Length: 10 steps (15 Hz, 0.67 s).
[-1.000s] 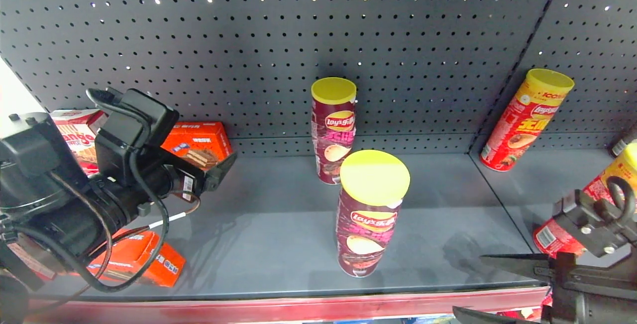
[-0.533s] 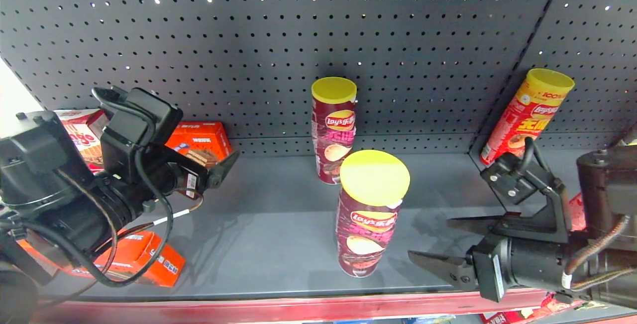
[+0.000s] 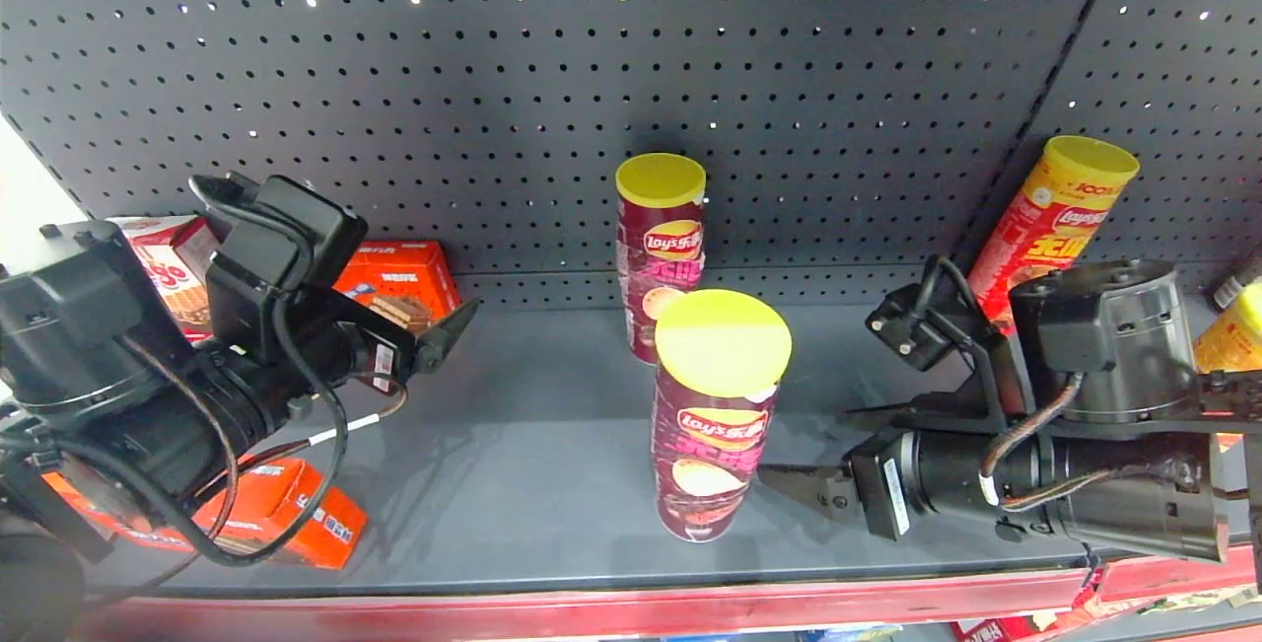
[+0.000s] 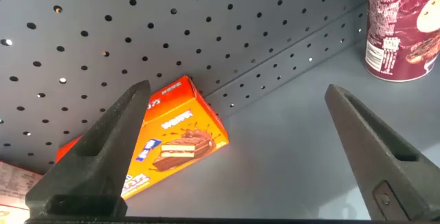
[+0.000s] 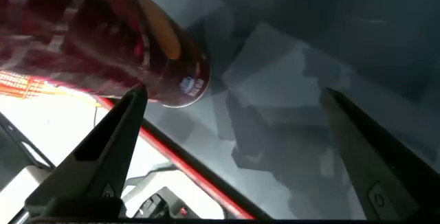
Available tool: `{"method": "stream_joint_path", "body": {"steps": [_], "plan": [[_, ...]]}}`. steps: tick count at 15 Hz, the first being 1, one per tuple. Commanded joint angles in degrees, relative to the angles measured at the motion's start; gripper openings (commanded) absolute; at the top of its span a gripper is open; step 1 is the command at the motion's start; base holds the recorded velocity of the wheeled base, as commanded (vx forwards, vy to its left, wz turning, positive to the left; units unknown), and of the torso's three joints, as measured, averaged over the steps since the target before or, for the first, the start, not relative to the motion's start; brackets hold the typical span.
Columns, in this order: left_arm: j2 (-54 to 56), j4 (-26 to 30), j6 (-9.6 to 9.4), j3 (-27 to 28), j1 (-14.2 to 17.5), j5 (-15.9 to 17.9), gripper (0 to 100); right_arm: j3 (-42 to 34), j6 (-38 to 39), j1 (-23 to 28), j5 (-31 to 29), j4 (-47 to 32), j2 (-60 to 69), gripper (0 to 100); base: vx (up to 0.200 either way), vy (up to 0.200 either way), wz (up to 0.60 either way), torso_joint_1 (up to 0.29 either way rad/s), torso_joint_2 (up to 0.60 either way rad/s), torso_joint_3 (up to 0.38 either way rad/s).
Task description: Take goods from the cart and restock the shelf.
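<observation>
At far left, against the pegboard back (image 3: 493, 80), a white-and-red box (image 3: 163, 262), mostly hidden behind the left arm. Just right of it, an orange box (image 3: 399, 279) standing upright at the back of the grey shelf (image 3: 552, 464), its left end covered by the arm. Nearer the red front edge, a second orange box (image 3: 291, 519), upper part cut off by cables and arm. Left gripper (image 3: 446, 324) over the shelf's left part, fingers spread wide, holding nothing, well apart from the canisters. In the middle, far maroon canister (image 3: 661, 248) upright close to the pegboard, its foot hidden behind the yellow lid of the near maroon canister (image 3: 718, 425), which stands toward the front edge. Right gripper (image 3: 808, 447) low over the shelf just right of that near canister, fingers parted, nothing between them. Near fingertip right beside the canister's base, contact impossible to judge; far finger dark against shadow, hard to make out. Farther right, a red canister (image 3: 1060, 218) with yellow lid, bottom end partly hidden behind the right arm. At the right edge, another yellow-topped canister (image 3: 1227, 341), mostly covered and cut off.
</observation>
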<state>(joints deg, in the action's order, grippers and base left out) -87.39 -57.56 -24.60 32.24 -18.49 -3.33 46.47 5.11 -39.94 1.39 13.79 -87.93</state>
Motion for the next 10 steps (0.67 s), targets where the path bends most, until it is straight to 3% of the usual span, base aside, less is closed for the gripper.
{"method": "stream_joint_path", "body": {"steps": [1,10], "plan": [[-0.14,-0.09,-0.01,0.01,0.04,-0.01,100,0.11,-0.01,0.47,0.02,0.10,-0.66,100,0.000,0.000,0.00,0.000,0.00,0.000],[0.12,-0.44,-0.01,-0.69,0.04,-0.01,100,-1.65,-4.49,1.26,0.28,0.01,0.83,100,0.000,0.000,0.00,0.000,0.00,0.000]]}}
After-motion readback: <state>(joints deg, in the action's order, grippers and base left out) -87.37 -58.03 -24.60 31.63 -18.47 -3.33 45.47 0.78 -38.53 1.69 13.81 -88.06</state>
